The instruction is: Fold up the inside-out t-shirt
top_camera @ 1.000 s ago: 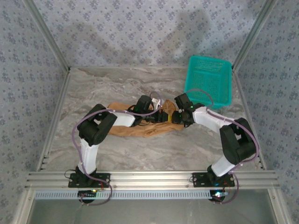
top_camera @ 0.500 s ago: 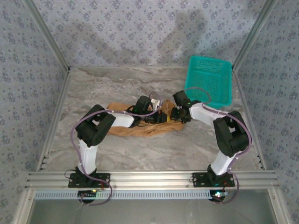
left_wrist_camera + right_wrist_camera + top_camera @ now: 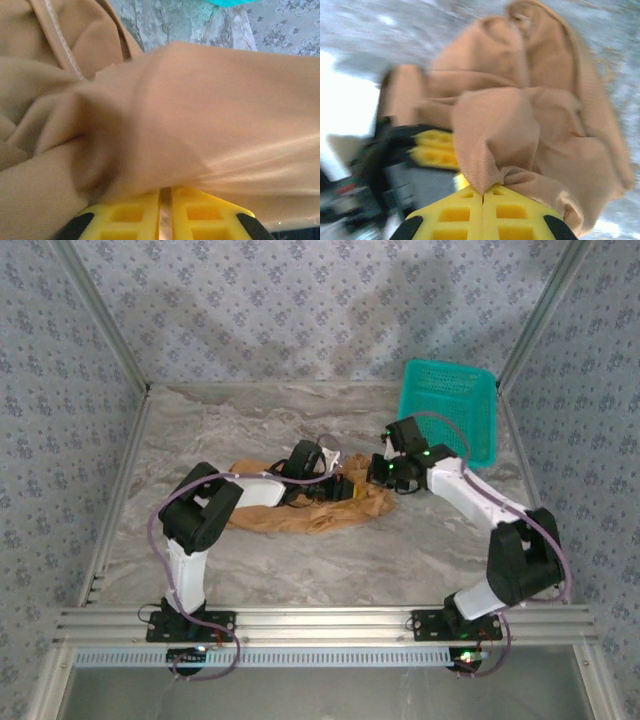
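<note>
Table (image 3: 250, 420) with grey marbled top carries a crumpled tan fabric t-shirt (image 3: 300, 518), teal plastic basket (image 3: 447, 368) at its two o'clock. Left pincer (image 3: 165, 192) and right pincer (image 3: 482, 194) each clench its cloth.

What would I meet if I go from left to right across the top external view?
Left arm's elbow → tan t-shirt → teal basket → right arm's elbow.
</note>
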